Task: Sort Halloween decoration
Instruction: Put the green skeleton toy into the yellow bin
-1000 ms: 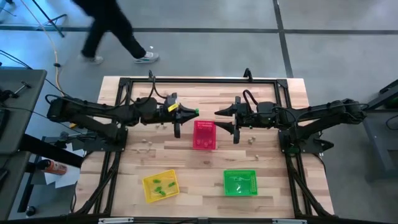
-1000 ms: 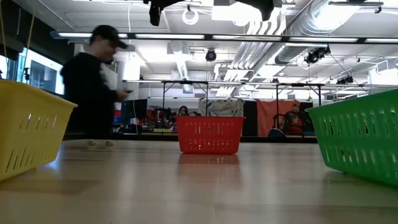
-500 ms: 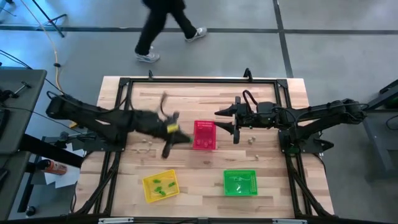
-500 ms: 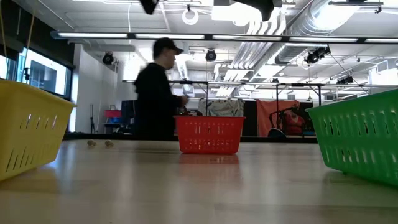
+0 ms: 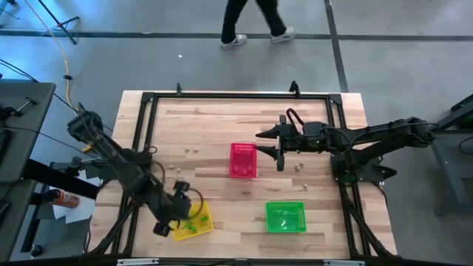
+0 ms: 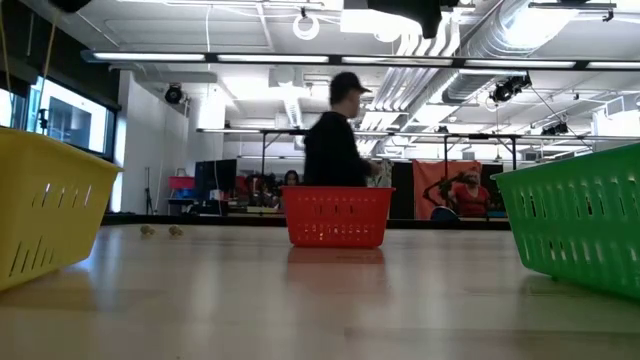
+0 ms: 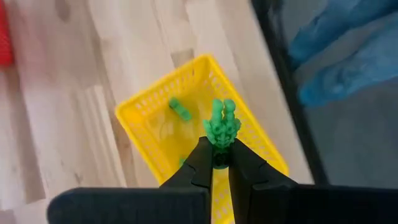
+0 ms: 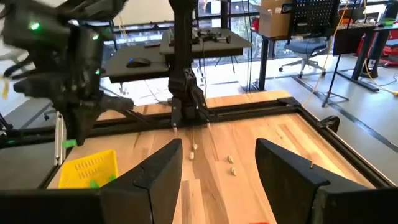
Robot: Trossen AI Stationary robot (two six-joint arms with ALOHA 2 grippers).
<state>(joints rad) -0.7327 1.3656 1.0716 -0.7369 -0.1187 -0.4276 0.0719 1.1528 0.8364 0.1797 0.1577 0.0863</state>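
- The table carries three baskets: yellow near the front left, green front right, red in the middle.
- A person walks past behind the table.
- The right gripper waits beside the red basket, fingers apart, holding nothing.
- The left gripper hangs over the yellow basket, pinched on a green trinket.
- More green trinkets lie in the yellow basket.
- Pale trinkets sit loose on the wood, left of the red basket.
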